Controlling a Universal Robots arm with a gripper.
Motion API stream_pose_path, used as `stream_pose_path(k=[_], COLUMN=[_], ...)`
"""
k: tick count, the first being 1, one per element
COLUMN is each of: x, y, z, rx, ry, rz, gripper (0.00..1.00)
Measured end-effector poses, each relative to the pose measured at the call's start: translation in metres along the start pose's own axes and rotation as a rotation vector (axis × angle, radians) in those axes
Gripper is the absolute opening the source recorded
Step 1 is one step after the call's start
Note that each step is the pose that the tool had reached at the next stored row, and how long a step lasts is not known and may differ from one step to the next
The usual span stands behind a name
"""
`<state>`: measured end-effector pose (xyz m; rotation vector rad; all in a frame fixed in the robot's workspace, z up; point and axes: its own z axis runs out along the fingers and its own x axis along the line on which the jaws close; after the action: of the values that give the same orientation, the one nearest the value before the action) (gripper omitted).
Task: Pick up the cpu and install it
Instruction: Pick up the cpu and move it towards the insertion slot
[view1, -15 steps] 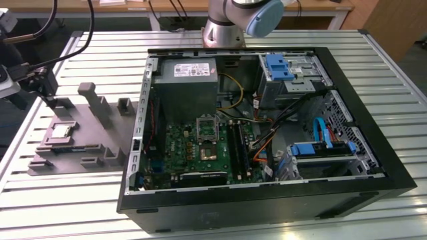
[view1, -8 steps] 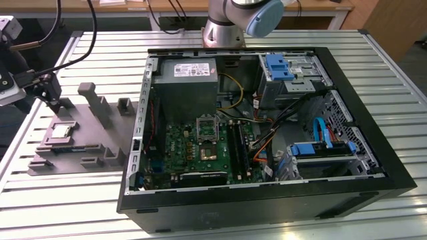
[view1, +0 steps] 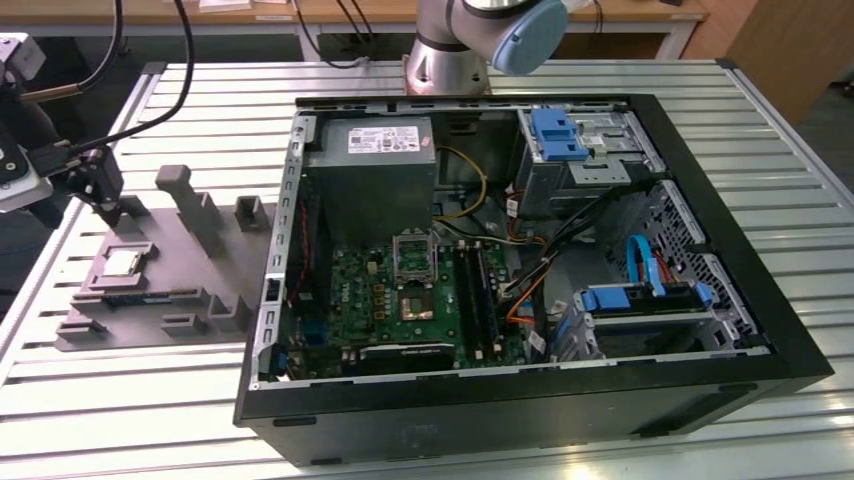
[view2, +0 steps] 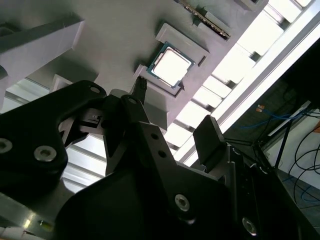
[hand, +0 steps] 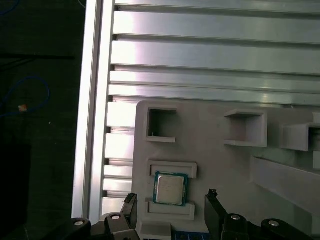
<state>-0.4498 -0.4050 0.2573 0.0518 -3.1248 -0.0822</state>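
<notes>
Hovering at the exterior view's far left: black two-finger gripper (view1: 110, 200), wrist-mounted, low over the tray. Jaws part open and holding nothing. In the first wrist view the fingers (hand: 212, 200) stand either side of the chip, clear of it.

Item: grey moulded plastic tray (view1: 180, 285), flat on the slatted aluminium table (view1: 134, 400).

Item: cpu (view1: 124, 262), a small flat square chip with a silver-grey metal lid. It sits level in a shallow square recess of the tray, at about six o'clock from the gripper in the exterior view, and nothing touches it.

Item: upright grey blocks (view1: 200, 205) moulded on the tray, near the gripper at its three o'clock.

Item: black open-sided computer case (view1: 534, 420), just beside the tray at the tray's three o'clock.

Item: green motherboard (view1: 387, 300) on the case floor, toward the case's nine o'clock side.

Item: loose orange and yellow cables (view1: 514, 285), at three o'clock from the board, close to it.

Hazards, as judged:
- The recess walls sit tight around the chip, so an off-centre descent would put a finger on the lid or the tray rim rather than beside the chip's edges.
- The chip's edges are thin, so a shallow or uneven pinch could let it tilt or slip free.
- The upright blocks stand close enough to be clipped on any sideways travel.
- Inside the case, the cables near the board could snag the wrist.
- A chip carried skewed would meet the board crooked and could be damaged there.
</notes>
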Motion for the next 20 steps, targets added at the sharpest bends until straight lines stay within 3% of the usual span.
stream_pose_path(k=[9,20], x=[0.0018,0.0016], y=[-0.0003,-0.0021], z=[0.0085,0.0281], rx=[0.0000,-0.0001], ry=[-0.0004,-0.0006], rz=[0.015,0.017], gripper=[0.65,0.65])
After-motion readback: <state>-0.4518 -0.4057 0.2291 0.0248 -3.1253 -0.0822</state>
